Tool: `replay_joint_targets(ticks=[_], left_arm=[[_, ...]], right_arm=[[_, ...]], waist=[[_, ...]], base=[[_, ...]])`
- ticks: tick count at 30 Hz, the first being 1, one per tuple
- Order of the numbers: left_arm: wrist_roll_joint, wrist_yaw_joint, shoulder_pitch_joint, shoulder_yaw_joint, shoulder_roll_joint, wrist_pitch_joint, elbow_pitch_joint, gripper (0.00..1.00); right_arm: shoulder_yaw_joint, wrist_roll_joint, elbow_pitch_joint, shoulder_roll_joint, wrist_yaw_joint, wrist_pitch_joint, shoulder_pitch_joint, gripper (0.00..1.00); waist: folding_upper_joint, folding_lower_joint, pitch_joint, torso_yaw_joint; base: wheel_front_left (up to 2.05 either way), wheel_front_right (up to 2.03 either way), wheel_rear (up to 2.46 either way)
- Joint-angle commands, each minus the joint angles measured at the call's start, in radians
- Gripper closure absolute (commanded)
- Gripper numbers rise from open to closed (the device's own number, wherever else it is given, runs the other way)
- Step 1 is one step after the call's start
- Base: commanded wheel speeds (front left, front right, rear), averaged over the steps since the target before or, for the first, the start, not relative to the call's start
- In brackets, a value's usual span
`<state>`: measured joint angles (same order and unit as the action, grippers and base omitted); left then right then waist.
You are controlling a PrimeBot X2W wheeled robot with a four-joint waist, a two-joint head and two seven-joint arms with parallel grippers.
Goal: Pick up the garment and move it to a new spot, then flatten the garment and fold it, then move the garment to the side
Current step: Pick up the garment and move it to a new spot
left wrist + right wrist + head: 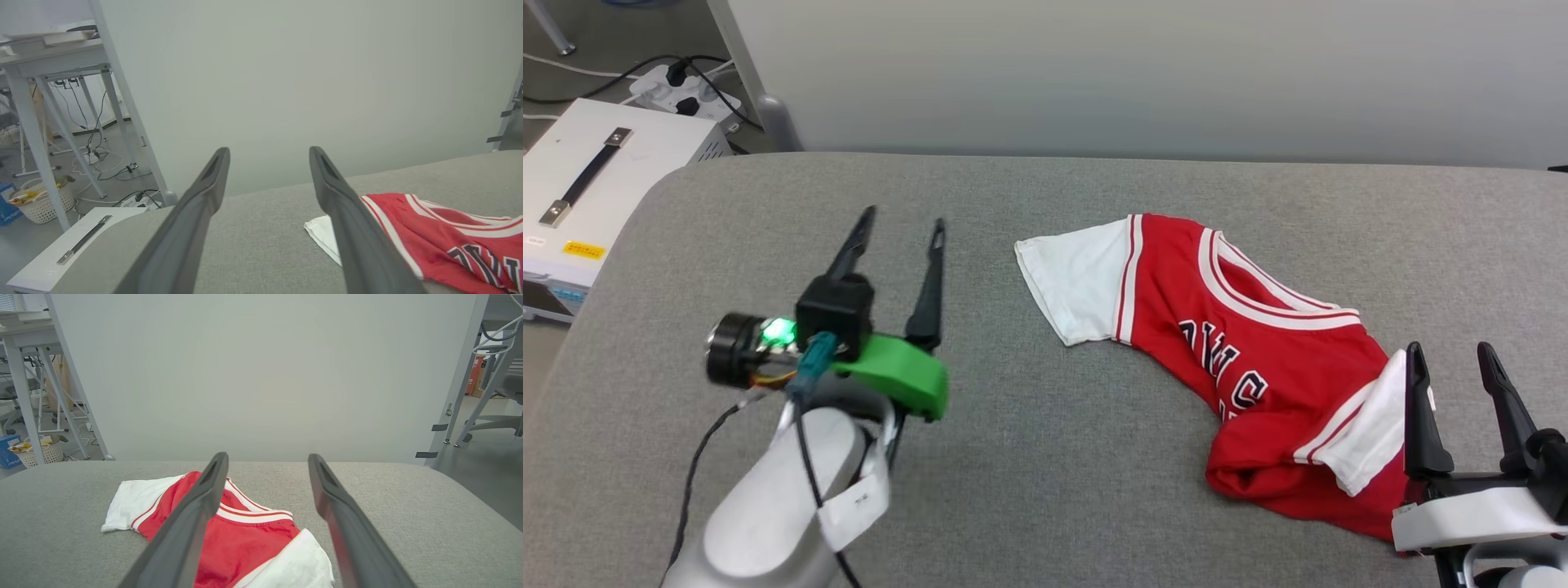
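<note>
Head view: set high, tilted forward and down onto the grey surface (pixel 1054 490). Looks past both hands from behind, with the left hand (pixel 905 216) at lower left and the right hand (pixel 1449 349) at lower right.

Left wrist view: low over the surface's left part, aimed almost level along its own fingers (pixel 192 220) toward the pale partition (pixel 286 81).

Right wrist view: low near the right part, facing the same partition, close above the cloth.

Shared by all three: the garment (pixel 1241 327) and the surface's far edge. Shared by both wrist views: the white basket (pixel 39 454) on the floor at far left.
</note>
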<state>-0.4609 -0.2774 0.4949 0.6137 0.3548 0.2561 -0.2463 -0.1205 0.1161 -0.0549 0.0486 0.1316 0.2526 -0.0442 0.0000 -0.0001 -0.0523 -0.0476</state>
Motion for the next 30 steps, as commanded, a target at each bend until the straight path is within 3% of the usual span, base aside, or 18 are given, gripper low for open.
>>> replay_joint_targets(ticks=[1, 6, 12, 18, 30], left_arm=[[0.025, -0.01, -0.054, -0.038, 0.015, 0.005, 0.018, 0.0], [0.073, -0.014, -0.232, -0.198, 0.019, 0.006, 0.08, 0.0], [0.137, 0.038, -0.395, -0.331, -0.046, 0.006, 0.128, 0.0], [0.221, 0.121, -0.488, -0.389, -0.123, 0.006, 0.153, 0.0], [0.322, 0.221, -0.572, -0.459, -0.223, 0.006, 0.146, 0.0]], right_arm=[[0.002, 0.002, -0.002, 0.002, -0.001, 0.009, -0.014, 0.0], [0.007, 0.002, 0.002, 0.002, -0.001, 0.009, -0.026, 0.0], [0.019, 0.002, 0.011, 0.002, -0.001, 0.009, -0.046, 0.0], [0.046, 0.005, 0.014, 0.002, -0.001, 0.009, -0.074, 0.0], [0.069, -0.005, 0.018, 0.002, -0.001, 0.009, -0.136, 0.0]], waist=[[0.0, 0.0001, 0.002, 0.002], [0.0, 0.0001, 0.012, 0.006], [0.0, 0.0001, 0.041, 0.016], [0.0, 0.0001, 0.07, 0.029], [0.0, 0.0001, 0.109, 0.045]], base=[[0.0, 0.0, 0.0], [0.0, 0.0, 0.0], [0.0, 0.0, 0.0], [0.0, 0.0, 0.0], [0.0, 0.0, 0.0]])
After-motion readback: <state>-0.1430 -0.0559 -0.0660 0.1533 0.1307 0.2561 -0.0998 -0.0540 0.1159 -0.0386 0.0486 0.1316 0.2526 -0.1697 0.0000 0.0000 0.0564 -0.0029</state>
